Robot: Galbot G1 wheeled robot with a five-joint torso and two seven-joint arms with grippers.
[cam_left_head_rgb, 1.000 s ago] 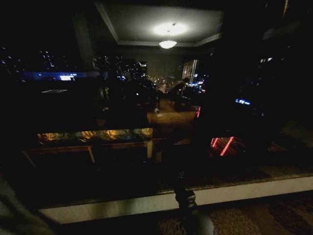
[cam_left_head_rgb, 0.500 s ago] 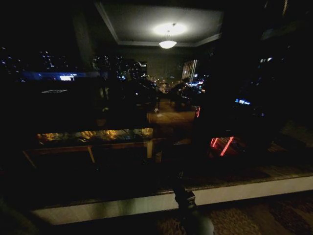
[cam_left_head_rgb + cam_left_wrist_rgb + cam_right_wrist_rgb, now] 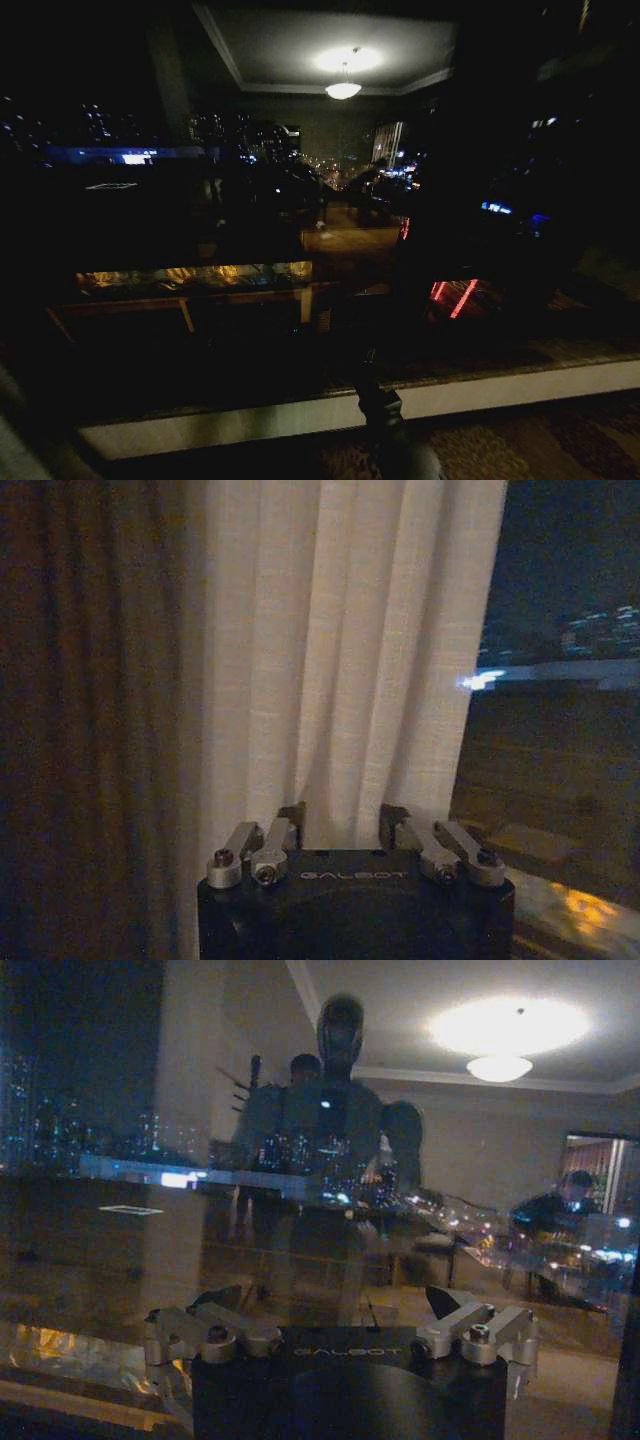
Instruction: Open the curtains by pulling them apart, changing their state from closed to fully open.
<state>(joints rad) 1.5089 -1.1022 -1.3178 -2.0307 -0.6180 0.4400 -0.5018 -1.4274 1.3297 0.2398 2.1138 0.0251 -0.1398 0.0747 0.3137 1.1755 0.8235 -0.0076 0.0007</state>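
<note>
Cream curtains [image 3: 350, 650] before left tool [image 3: 340, 825]

Left gripper [image 3: 340, 825] fingers spread, right gripper [image 3: 340, 1305] fingers spread wide, both held level

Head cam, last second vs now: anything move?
Barely. The pale shape in the head view's lower-left corner shrank to a sliver; the dark shape at bottom centre wobbled slightly. Window and sill unchanged. Left end effector open facing the sheer curtain, right end effector open facing the window; neither holds anything.
</note>
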